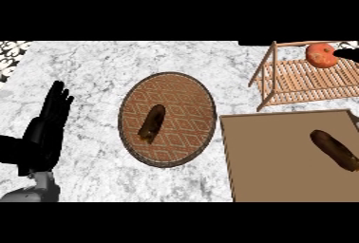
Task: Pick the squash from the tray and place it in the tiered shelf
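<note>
Squash [320, 54]: orange-red, round, at the far side of the wooden tiered shelf [301, 83].
Right hand [348, 53]: only a dark part shows, touching the squash's right side; whether it is spread or closed cannot be told.
Left hand [49, 123]: spread flat, resting at the left edge.
Tray [280, 161]: brown, near right, holding one dark elongated item [335, 149].

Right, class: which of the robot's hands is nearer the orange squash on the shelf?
Right. The right hand shows at the view's right edge, just beside the squash; the left hand rests open far across the counter, beyond the round tray.
</note>
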### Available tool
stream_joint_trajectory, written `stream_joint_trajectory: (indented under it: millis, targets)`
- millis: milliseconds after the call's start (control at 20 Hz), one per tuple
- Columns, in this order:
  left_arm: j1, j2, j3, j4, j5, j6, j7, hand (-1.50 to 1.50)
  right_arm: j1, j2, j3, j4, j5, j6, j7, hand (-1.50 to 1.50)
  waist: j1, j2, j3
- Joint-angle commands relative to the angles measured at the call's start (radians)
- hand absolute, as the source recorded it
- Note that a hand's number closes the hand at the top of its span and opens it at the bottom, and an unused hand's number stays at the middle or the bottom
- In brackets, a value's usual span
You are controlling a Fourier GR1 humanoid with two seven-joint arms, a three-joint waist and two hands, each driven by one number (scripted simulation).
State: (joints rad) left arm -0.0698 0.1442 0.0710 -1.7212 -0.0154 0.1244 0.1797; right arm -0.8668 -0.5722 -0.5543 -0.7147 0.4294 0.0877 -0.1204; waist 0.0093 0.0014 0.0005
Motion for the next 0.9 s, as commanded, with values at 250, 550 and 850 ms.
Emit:
stream_joint_trajectory:
  millis: [250,550,850]
  targets:
    - [0.033,0.006,-0.005,-0.085,0.020,-0.024,0.068,0.00,-0.057,-0.123,-0.101,-0.005,-0.106,-0.042,0.124,-1.50,0.003,-0.003,0.000]
    - [0.001,0.016,0.027,0.006,0.009,-0.020,-0.005,0.00,0.086,-0.322,-0.216,0.100,-0.189,0.091,0.107,-1.50,-0.008,0.002,0.001]
    - [0.005,0.000,0.018,0.036,-0.019,-0.004,-0.029,0.00,0.197,-0.497,-0.280,0.166,-0.270,0.284,0.054,-1.50,-0.013,0.001,0.000]
